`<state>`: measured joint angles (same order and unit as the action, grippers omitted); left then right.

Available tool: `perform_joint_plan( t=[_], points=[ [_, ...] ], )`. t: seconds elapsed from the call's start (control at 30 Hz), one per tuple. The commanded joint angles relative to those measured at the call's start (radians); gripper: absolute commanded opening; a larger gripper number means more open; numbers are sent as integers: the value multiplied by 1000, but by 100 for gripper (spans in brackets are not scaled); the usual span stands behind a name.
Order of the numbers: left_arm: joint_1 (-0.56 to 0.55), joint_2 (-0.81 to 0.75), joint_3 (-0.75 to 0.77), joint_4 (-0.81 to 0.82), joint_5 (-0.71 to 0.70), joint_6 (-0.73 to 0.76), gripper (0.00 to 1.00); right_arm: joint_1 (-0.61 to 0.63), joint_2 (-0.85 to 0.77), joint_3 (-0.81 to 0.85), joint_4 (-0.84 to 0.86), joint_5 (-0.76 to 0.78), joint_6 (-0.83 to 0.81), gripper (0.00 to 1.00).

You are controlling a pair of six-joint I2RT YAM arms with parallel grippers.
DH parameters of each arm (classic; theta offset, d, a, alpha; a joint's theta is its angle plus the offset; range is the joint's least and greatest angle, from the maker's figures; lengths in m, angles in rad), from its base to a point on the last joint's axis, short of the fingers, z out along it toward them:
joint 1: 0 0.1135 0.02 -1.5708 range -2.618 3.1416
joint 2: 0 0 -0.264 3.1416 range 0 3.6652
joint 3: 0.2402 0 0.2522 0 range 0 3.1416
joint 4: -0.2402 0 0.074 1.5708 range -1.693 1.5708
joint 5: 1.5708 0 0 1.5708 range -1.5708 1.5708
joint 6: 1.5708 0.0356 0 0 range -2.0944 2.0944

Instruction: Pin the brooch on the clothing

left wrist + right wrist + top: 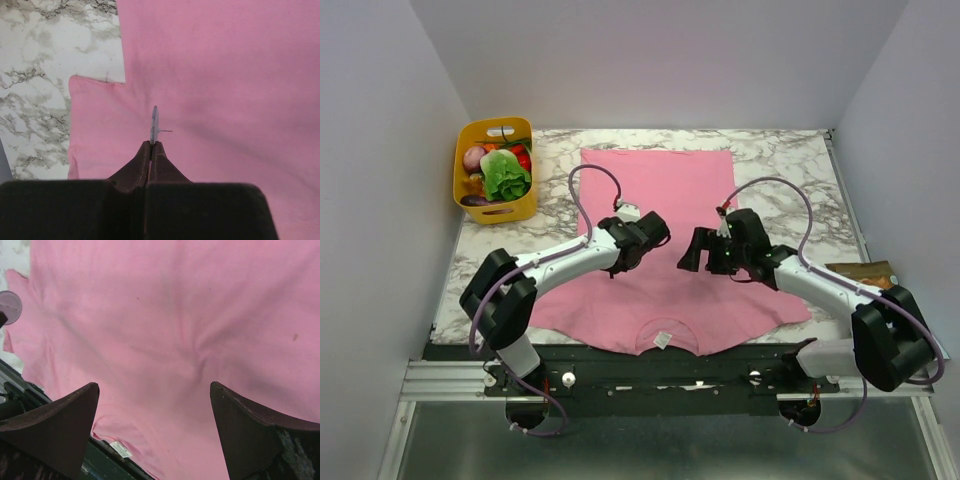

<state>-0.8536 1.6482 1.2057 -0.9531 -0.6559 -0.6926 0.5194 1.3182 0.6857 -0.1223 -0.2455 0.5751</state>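
Progress looked partial. From above, the clothing (pixel 660 195) lay spread flat on the table (pixel 780 160); the white label (pixel 662 340) at its neckline showed no legible writing. At the left wrist, the left gripper (pixel 151 146) pinched the brooch (pixel 154 122), which stood edge-on with its pin bared over the fabric, apparently not yet pushed in. At the right wrist, the right gripper (pixel 154 386) gaped wide and empty above the shirt.
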Motion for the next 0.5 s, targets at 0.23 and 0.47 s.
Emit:
perform_joint_plan(
  t=[0.23,0.47],
  points=[
    [-35,96,66,-119,-99,-110,0,-105,-33,-48,-17,-3,-38,100],
    [-71,208,129,-191,-116,-159,0,-160,-83,-74,-48,-3,-69,100]
  ],
)
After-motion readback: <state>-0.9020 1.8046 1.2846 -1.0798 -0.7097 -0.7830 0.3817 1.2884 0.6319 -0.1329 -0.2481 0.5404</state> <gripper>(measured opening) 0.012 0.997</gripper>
